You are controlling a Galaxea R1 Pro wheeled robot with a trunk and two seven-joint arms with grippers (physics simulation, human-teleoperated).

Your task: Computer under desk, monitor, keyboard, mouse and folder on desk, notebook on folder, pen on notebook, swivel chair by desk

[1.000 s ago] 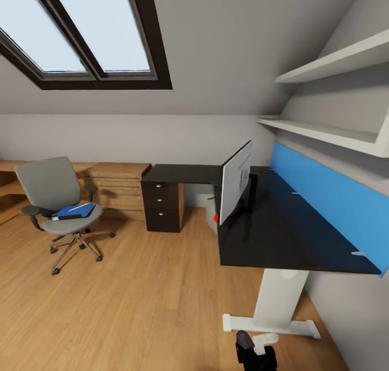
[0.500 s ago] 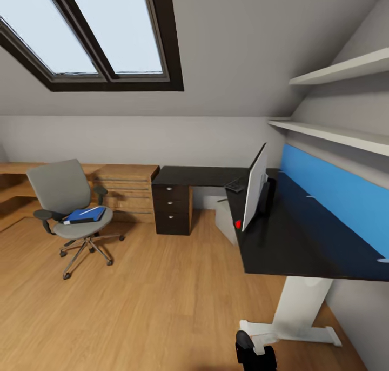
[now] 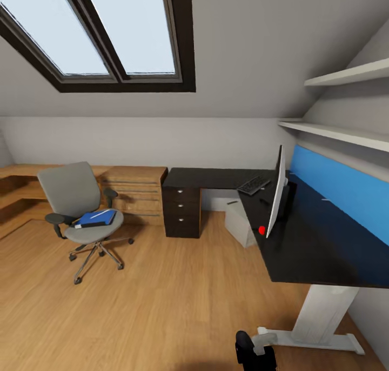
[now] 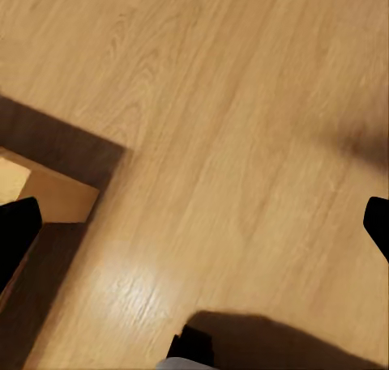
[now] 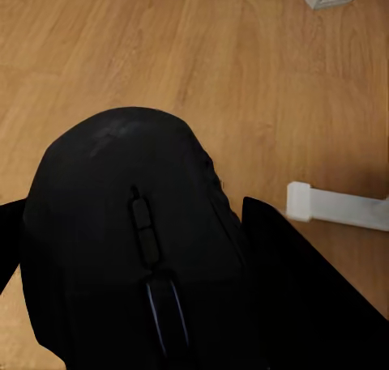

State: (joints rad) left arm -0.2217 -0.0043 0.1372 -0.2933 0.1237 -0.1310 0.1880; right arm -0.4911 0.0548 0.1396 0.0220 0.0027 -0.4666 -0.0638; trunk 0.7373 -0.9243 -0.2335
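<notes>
In the right wrist view my right gripper (image 5: 162,265) is shut on the black mouse (image 5: 130,232), above the wood floor. My left gripper (image 4: 196,228) stands open over bare floor, holding nothing. Far left in the head view, the grey swivel chair (image 3: 73,195) stands away from the desk (image 3: 308,246). The blue folder (image 3: 92,219) lies on its seat with the white pen (image 3: 100,215) on top; I cannot make out the notebook. The monitor (image 3: 277,199) stands edge-on on the desk, the keyboard (image 3: 253,185) behind it. The grey computer (image 3: 240,225) sits under the desk.
Black drawers (image 3: 182,211) stand under the desk's far end, beside a wooden drawer chest (image 3: 138,195). Two white shelves (image 3: 346,136) and a blue panel (image 3: 346,192) line the right wall. The desk's white pedestal leg (image 3: 319,319) stands close to my right. Open plank floor (image 3: 162,295) lies ahead.
The whole head view has shifted, so the camera has moved. The monitor now shows edge-on, and the keyboard and computer have come into fuller sight. Nothing on the chair or desk has moved.
</notes>
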